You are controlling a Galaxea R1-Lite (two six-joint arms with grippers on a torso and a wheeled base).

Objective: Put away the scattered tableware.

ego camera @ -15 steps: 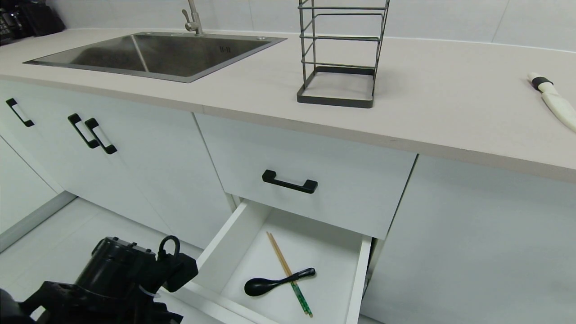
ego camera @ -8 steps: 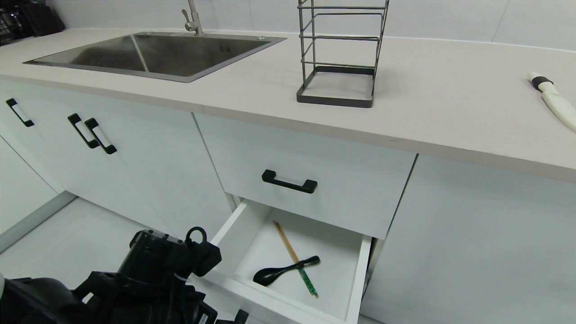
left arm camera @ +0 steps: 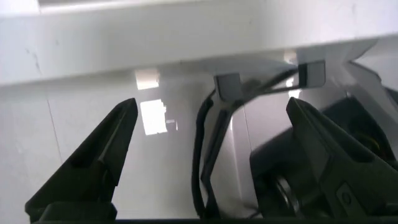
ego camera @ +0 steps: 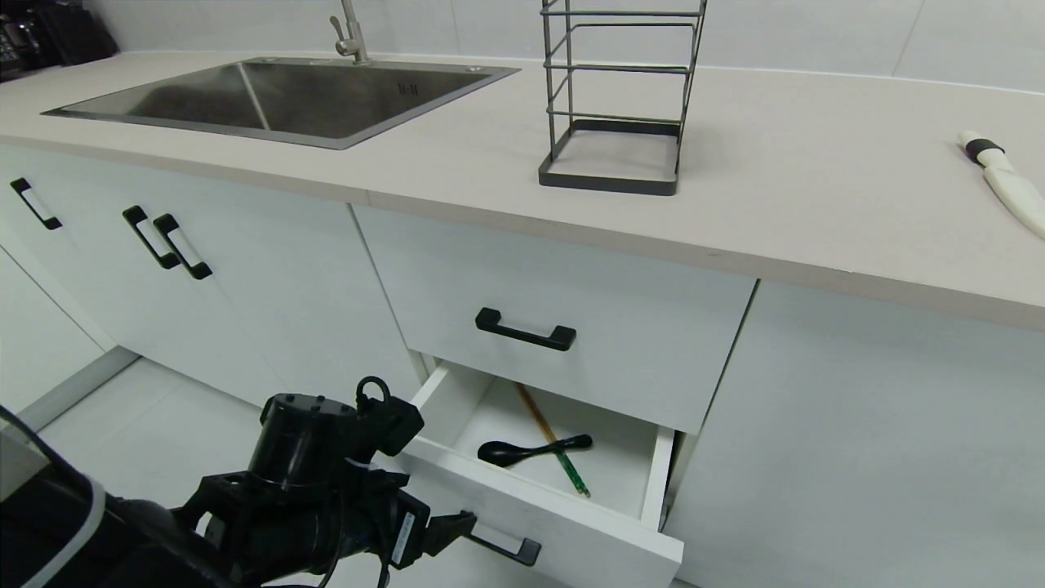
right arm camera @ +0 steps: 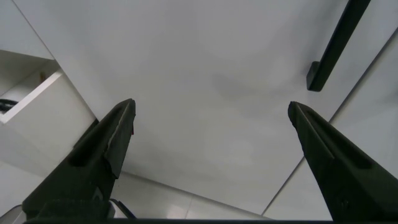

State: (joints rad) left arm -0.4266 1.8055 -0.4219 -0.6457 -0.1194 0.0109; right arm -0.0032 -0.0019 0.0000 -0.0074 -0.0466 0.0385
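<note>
A black spoon (ego camera: 531, 449) and a pair of wooden chopsticks with green tips (ego camera: 559, 453) lie crossed in the white lower drawer (ego camera: 571, 535), which stands partly pulled out. My left gripper (ego camera: 461, 524) is low at the drawer's front panel, beside its black handle (ego camera: 508, 545). In the left wrist view that gripper (left arm camera: 211, 106) is open and holds nothing. My right gripper (right arm camera: 211, 106) is open and empty, facing a white cabinet front (right arm camera: 205, 74) with a black handle (right arm camera: 336, 43). A white knife (ego camera: 1008, 184) lies at the counter's far right.
A dark wire rack (ego camera: 616, 98) stands on the beige counter (ego camera: 816, 188), and a steel sink (ego camera: 286, 94) is set in at the left. A shut upper drawer with a black handle (ego camera: 525, 329) overhangs the lower one. Cabinet doors stand to the left.
The lower drawer has slid inward, carrying the spoon and chopsticks under the upper drawer. My left arm has moved forward and right along with the drawer's front.
</note>
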